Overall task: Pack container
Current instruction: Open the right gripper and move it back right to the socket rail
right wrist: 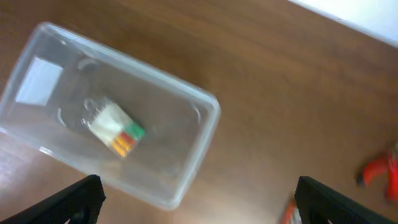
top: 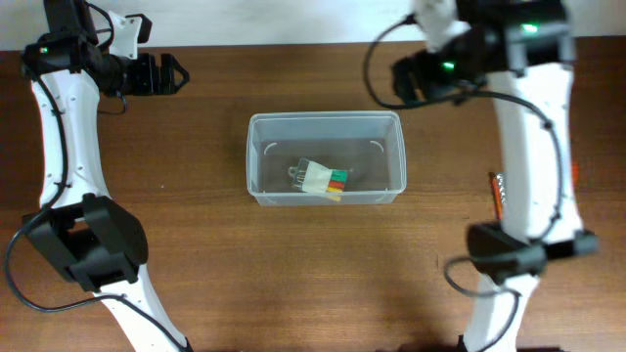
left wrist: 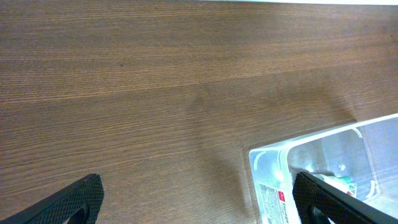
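Note:
The clear plastic container stands at the table's middle. Inside it lies a small white packet with green, red and yellow ends. The container also shows in the left wrist view and in the right wrist view, the packet inside it. My left gripper is open and empty, high at the far left, away from the container. My right gripper is open and empty, above the table beyond the container's far right corner.
An orange-handled tool lies on the table to the right of the container, partly behind my right arm. Red-orange handles show at the right edge of the right wrist view. The table's far edge runs along the top.

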`<state>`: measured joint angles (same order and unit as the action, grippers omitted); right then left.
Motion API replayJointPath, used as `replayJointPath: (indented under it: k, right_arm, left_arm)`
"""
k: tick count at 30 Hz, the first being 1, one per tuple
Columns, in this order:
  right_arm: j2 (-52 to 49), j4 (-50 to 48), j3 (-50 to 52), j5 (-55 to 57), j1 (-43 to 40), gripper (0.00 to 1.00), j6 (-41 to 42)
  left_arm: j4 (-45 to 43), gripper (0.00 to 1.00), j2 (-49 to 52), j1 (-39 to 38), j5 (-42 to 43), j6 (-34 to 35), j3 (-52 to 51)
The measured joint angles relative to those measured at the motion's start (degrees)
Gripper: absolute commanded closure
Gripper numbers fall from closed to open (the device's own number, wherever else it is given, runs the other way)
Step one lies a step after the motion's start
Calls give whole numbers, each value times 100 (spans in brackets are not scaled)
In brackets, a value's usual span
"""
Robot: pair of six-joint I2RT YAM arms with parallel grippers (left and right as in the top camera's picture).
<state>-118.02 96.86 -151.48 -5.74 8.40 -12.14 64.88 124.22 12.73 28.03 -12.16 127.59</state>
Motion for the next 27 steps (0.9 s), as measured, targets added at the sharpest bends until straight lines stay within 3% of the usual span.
replayJointPath:
  k: [4,8,18,27]
  right_arm:
    - [1128,9,1679,267,-544,1,15]
    - [1891,2,3237,374,-1650,1,0]
    - [1895,-1016,5121,-20,-3993,2,-535]
    - [1895,-2055,6258,-83,-4089,1,-1421]
  left_arm:
    - [0,1,0,0,-2,0,0]
    - [-4,1,0,0,0,0,0]
    - [-2,1,0,0,0,0,0]
    - [0,1,0,0,0,0,0]
